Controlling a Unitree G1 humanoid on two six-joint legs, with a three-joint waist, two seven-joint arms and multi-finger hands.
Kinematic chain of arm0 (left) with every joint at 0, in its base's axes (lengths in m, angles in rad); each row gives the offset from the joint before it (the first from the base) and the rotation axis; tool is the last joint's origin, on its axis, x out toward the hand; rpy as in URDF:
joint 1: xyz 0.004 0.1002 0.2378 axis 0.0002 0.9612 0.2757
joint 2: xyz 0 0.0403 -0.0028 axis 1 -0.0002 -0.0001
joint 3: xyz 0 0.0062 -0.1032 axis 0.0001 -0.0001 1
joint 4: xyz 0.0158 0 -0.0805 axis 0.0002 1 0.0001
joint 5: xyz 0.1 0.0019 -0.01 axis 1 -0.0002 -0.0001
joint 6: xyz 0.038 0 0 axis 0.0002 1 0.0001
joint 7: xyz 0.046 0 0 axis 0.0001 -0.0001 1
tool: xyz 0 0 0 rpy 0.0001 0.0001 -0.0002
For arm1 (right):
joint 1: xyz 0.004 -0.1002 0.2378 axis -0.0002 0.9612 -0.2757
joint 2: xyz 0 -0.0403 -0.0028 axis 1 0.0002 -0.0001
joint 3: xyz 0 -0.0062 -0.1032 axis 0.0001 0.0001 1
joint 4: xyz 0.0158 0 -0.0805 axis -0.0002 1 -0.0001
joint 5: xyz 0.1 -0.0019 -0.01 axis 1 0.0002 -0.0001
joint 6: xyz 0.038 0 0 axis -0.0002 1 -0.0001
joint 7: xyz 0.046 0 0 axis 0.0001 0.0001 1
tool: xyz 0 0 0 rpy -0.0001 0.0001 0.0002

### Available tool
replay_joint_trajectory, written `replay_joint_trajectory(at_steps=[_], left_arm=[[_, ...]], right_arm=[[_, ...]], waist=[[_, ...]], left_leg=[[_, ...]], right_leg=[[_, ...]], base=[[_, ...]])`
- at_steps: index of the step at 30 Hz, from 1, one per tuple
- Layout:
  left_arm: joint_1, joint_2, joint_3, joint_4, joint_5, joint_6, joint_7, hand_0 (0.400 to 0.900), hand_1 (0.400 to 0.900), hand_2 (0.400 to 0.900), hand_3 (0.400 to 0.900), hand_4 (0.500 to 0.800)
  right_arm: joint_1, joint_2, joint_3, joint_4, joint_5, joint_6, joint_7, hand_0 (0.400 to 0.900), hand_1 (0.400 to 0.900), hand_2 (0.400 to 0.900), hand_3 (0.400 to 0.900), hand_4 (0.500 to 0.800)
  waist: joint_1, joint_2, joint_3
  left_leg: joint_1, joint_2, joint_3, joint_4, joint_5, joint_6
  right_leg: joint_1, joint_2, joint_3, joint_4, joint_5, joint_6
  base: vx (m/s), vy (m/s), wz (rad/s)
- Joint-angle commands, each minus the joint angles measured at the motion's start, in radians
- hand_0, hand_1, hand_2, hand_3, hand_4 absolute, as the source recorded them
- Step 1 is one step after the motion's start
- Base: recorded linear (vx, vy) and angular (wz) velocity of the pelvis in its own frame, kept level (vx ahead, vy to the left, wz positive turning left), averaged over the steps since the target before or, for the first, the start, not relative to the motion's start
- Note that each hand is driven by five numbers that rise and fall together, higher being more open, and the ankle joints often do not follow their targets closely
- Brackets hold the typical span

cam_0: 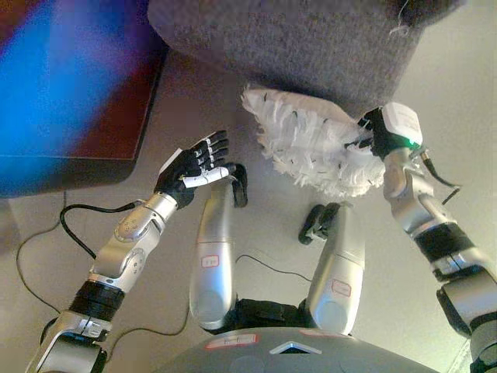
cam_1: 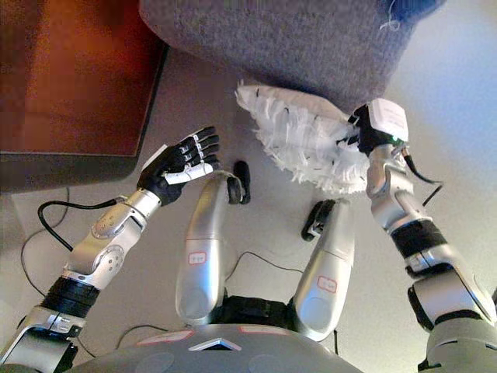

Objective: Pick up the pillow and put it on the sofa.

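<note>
A white, shaggy pillow (cam_0: pixel 311 140) hangs just in front of the grey sofa (cam_0: pixel 295 39), its left end free in the air. My right hand (cam_0: pixel 373 132) is at the pillow's right end, its fingers buried in the white fringe. My left hand (cam_0: pixel 194 165) hovers to the left of the pillow, apart from it, with its fingers straight and nothing in them. In the right eye view the pillow (cam_1: pixel 303 136) again lies against the sofa's (cam_1: pixel 272 39) front edge.
A dark red-brown low table (cam_1: pixel 70 85) stands at the left, its corner close to the sofa. Pale floor (cam_0: pixel 458 85) lies to the right of the sofa and under the pillow.
</note>
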Motion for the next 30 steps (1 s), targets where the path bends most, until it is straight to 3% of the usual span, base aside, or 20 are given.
replay_joint_trajectory(at_steps=[1, 2, 7, 10, 17, 24, 30], left_arm=[[0.026, -0.005, 0.033, 0.011, 0.036, -0.031, -0.02, 0.9, 0.9, 0.9, 0.9, 0.8], [0.023, -0.013, 0.027, 0.03, 0.043, -0.031, -0.02, 0.9, 0.9, 0.9, 0.9, 0.8], [0.047, -0.044, 0.028, 0.058, 0.078, -0.027, -0.023, 0.9, 0.9, 0.9, 0.9, 0.8], [0.095, -0.074, 0.052, 0.072, 0.095, -0.018, -0.023, 0.9, 0.9, 0.9, 0.9, 0.8], [0.169, -0.122, 0.082, 0.098, 0.104, -0.004, -0.011, 0.9, 0.9, 0.9, 0.9, 0.8], [0.201, -0.132, 0.076, 0.14, 0.117, -0.022, -0.034, 0.9, 0.9, 0.9, 0.9, 0.8], [0.209, -0.097, 0.064, 0.13, 0.108, 0.022, -0.076, 0.9, 0.9, 0.9, 0.9, 0.8]], right_arm=[[-0.067, -0.062, -0.166, -0.146, -0.051, -0.113, -0.166, 0.4, 0.4, 0.4, 0.4, 0.5], [-0.045, -0.058, -0.181, -0.176, -0.056, -0.132, -0.171, 0.4, 0.4, 0.4, 0.4, 0.5], [0.068, -0.067, -0.243, -0.299, -0.053, -0.197, -0.171, 0.4, 0.4, 0.4, 0.4, 0.5], [0.202, -0.059, -0.312, -0.418, -0.045, -0.265, -0.156, 0.4, 0.4, 0.4, 0.4, 0.5], [0.34, -0.06, -0.431, -0.572, -0.021, -0.36, -0.073, 0.4, 0.4, 0.4, 0.4, 0.5], [0.301, -0.168, -0.495, -0.594, 0.071, -0.405, 0.054, 0.4, 0.4, 0.4, 0.4, 0.5], [0.067, -0.301, -0.386, -0.381, 0.178, -0.384, 0.145, 0.4, 0.4, 0.4, 0.4, 0.5]], waist=[[-0.026, -0.034, -0.121], [-0.031, -0.043, -0.133], [-0.045, -0.06, -0.172], [-0.065, -0.075, -0.242], [-0.087, -0.093, -0.384], [-0.073, -0.125, -0.453], [-0.016, -0.169, -0.479]], left_leg=[[0.213, 0.011, -0.007, -0.149, -0.086, -0.018], [0.253, 0.01, 0.008, -0.237, -0.034, -0.012], [0.406, -0.008, 0.033, -0.434, 0.038, -0.02], [0.562, -0.027, 0.06, -0.637, 0.098, -0.027], [0.768, -0.05, 0.108, -0.903, 0.164, -0.028], [0.838, -0.055, 0.13, -0.932, 0.135, -0.026], [0.844, -0.051, 0.106, -0.932, 0.129, -0.033]], right_leg=[[0.068, 0.013, -0.036, -0.273, 0.234, -0.01], [0.109, 0.018, -0.052, -0.363, 0.282, -0.014], [0.258, 0.051, -0.077, -0.567, 0.349, 0.006], [0.411, 0.106, -0.08, -0.768, 0.402, 0.032], [0.59, 0.156, -0.089, -0.975, 0.471, 0.068], [0.668, 0.168, -0.112, -1.059, 0.5, 0.076], [0.709, 0.176, -0.157, -1.074, 0.495, 0.074]], base=[[-0.02, 0.054, -0.19], [-0.04, 0.052, -0.17], [0.03, 0.063, -0.22], [0.15, 0.073, -0.27], [0.15, 0.079, -0.17], [0.1, 0.055, -0.03], [0.13, 0.01, 0.23]])
